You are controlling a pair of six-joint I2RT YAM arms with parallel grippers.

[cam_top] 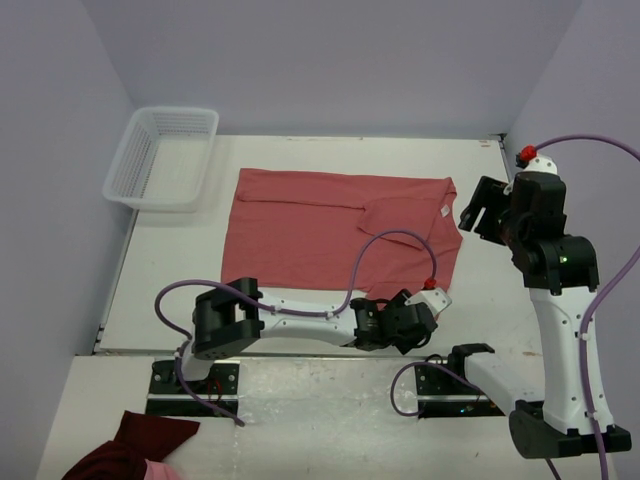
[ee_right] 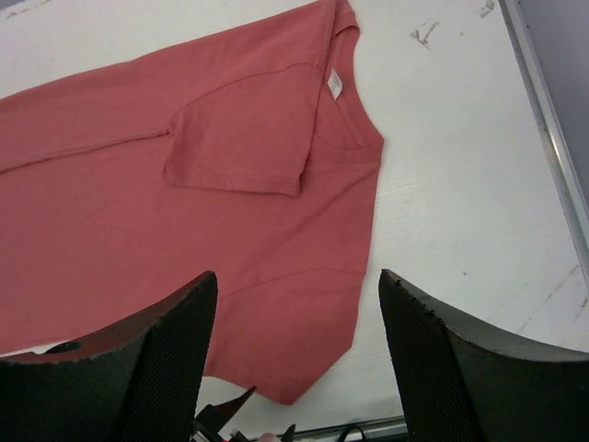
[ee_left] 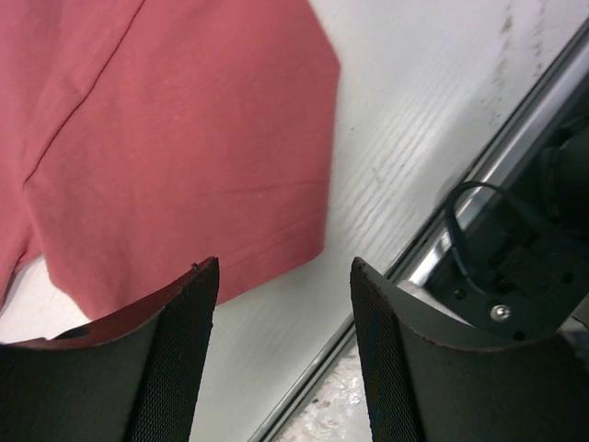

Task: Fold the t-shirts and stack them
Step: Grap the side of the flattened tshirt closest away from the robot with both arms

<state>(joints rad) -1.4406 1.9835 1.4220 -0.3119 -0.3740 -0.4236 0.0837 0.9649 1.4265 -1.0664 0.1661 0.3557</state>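
Note:
One salmon-red t-shirt (cam_top: 330,235) lies spread flat on the white table, with a sleeve (ee_right: 241,138) folded in over its body and a small white neck label (ee_right: 335,84) at the collar. My left gripper (cam_top: 437,300) sits low by the shirt's near right corner. In the left wrist view it (ee_left: 281,267) is open over bare table, with the shirt's hem (ee_left: 184,147) just beyond its left finger. My right gripper (cam_top: 478,208) hangs raised to the right of the collar. It (ee_right: 294,276) is open and empty above the shirt (ee_right: 138,212).
A white mesh basket (cam_top: 163,157) stands at the back left. A dark maroon cloth bundle with a pink patch (cam_top: 128,456) lies at the near left, off the table. A metal rail (ee_left: 433,244) runs along the table's near edge, with the right arm's base (ee_left: 529,267) in front of it.

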